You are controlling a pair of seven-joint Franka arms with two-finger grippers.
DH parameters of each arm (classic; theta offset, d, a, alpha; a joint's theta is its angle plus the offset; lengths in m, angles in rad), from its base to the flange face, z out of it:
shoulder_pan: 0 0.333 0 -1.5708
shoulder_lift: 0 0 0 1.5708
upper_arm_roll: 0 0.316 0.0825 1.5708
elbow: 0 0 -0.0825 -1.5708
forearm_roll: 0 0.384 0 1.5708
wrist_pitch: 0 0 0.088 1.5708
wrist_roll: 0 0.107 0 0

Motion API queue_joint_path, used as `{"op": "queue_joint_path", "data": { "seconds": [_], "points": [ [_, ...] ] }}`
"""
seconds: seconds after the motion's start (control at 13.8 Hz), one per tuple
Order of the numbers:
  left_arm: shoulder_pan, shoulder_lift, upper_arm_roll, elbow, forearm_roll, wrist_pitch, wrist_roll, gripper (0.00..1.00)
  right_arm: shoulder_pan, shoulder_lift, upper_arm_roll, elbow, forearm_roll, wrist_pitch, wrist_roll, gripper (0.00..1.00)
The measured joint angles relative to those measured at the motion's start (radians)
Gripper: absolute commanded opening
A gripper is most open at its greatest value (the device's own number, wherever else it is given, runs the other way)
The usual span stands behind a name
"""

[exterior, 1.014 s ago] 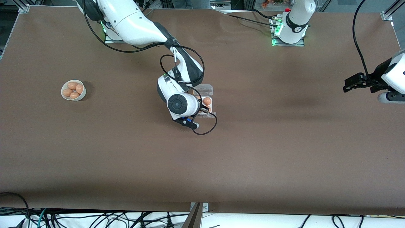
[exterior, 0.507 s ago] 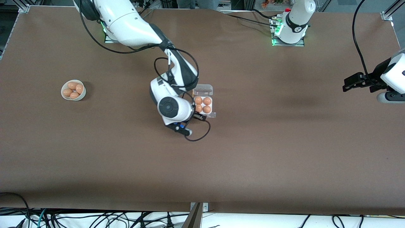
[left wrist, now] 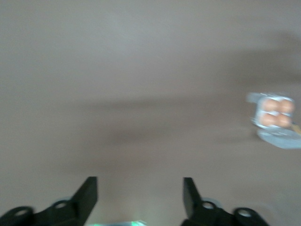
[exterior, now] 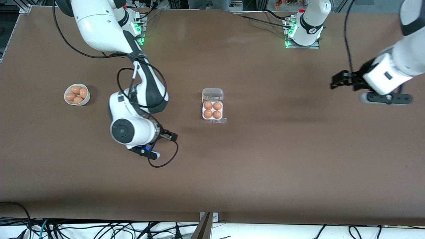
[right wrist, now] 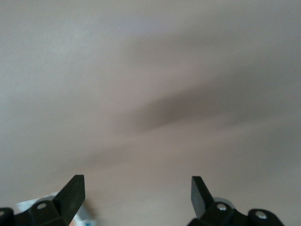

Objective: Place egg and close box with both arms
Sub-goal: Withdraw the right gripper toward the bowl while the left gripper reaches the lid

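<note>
The box (exterior: 212, 109), lid open with four eggs (exterior: 212, 110) seated, rests mid-table, with the right gripper (exterior: 171, 136) at its 8 o'clock, jaws released and empty, and the left gripper (exterior: 337, 80) at its 2 o'clock, jaws likewise spread and empty.

A broad table (exterior: 265, 166) covered in matte brown sheeting fills nearly the whole front view, with soft shadows and faint wrinkles across its surface. Aluminium frame profiles (exterior: 25, 8) stand at its upper corners. Tangled black and teal cables (exterior: 99, 229) lie on a white surface along the edge nearest the front camera.
</note>
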Motion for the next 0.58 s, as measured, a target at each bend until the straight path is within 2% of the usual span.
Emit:
{"op": "queue_joint_path", "data": {
  "seconds": [0.14,0.29,0.43,0.58],
  "points": [
    [-0.007,0.017,-0.073,0.0,-0.058,-0.012,-0.131,0.25,-0.009,-0.022,-0.051,-0.002,-0.017,-0.011,-0.05,1.0],
    [-0.023,0.047,-0.147,-0.001,-0.079,-0.016,-0.235,0.11,-0.063,-0.082,-0.035,-0.049,-0.105,0.002,-0.089,1.0],
    [-0.076,0.097,-0.203,-0.003,-0.082,-0.018,-0.348,0.09,-0.176,-0.212,0.056,-0.182,-0.255,0.072,-0.207,1.0],
    [-0.168,0.164,-0.219,-0.005,-0.084,-0.016,-0.479,0.09,-0.256,-0.374,0.104,-0.343,-0.322,0.118,-0.295,1.0]
  ]
}}
